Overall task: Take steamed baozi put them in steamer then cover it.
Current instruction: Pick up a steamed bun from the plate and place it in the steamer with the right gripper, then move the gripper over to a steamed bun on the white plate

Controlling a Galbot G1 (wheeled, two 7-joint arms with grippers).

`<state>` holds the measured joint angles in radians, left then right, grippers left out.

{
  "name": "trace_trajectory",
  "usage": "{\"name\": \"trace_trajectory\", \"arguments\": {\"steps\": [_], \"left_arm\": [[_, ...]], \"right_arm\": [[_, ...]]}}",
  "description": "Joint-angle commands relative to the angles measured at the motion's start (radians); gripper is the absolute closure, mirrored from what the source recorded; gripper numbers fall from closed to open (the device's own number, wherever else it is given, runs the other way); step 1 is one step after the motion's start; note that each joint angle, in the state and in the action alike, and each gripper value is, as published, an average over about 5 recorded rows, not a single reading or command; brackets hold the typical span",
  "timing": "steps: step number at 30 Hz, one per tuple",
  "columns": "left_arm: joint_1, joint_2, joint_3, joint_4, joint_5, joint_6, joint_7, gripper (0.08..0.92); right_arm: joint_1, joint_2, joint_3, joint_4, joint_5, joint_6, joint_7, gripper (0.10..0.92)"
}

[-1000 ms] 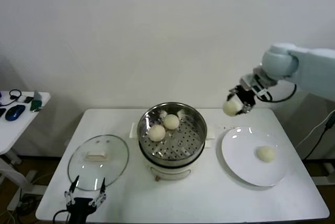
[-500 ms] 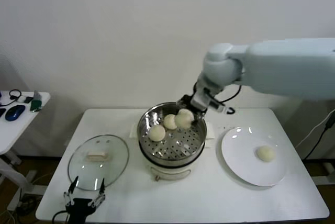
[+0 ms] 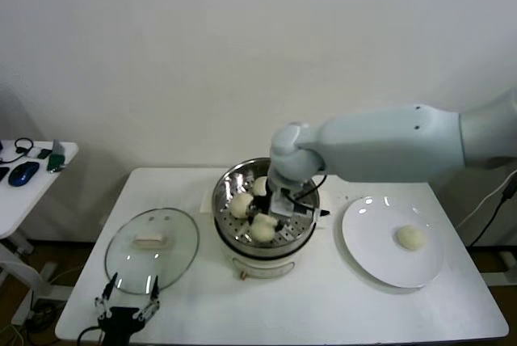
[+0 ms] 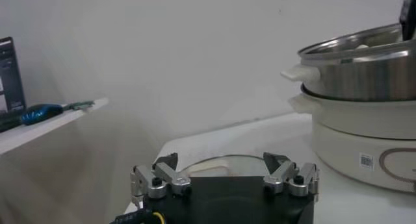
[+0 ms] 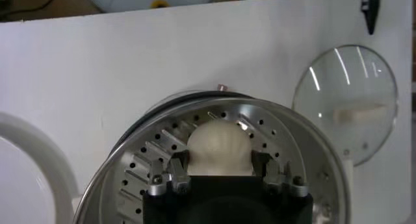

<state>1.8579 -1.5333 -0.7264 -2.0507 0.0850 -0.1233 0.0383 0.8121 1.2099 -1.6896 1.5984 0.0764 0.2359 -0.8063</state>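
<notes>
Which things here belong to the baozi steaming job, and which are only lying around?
Job things:
- baozi between the right gripper's fingers, two more in the steamer, one on the white plate
- glass cover on the table
- left gripper, open, idle

Lying about:
- blue mouse and cables on the side table

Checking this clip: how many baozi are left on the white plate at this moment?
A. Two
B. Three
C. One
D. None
C: a single baozi lies on the white plate, while the right hand holds another baozi inside the steamer beside two more.
</notes>
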Motion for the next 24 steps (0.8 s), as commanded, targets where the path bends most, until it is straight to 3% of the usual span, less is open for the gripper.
{"name": "trace_trajectory", "arguments": {"steps": [1,8,16,20,24], "left_arm": [[-0.001,0.001,0.001,0.006,-0.001,-0.001,0.000,0.177],[-0.003,0.001,0.005,0.008,-0.001,-0.001,-0.001,0.177],[-0.001,0.003,0.007,0.004,0.001,-0.001,0.000,0.177],[-0.003,0.003,0.011,0.002,0.003,-0.001,0.001,0.177],[-0.007,0.005,0.014,0.004,0.004,-0.001,0.001,0.177]], "right_arm": [[-0.068,0.039,-0.010,-0.032,-0.066,0.019,0.011,0.380],[-0.068,0.044,-0.006,-0.037,-0.060,0.017,0.025,0.365],[0.039,-0.018,-0.019,-0.038,0.012,0.043,-0.018,0.211],[0.152,-0.126,-0.071,-0.092,0.117,0.040,-0.067,0.203],[0.281,-0.260,-0.172,-0.161,0.313,-0.055,-0.121,0.203]]}}
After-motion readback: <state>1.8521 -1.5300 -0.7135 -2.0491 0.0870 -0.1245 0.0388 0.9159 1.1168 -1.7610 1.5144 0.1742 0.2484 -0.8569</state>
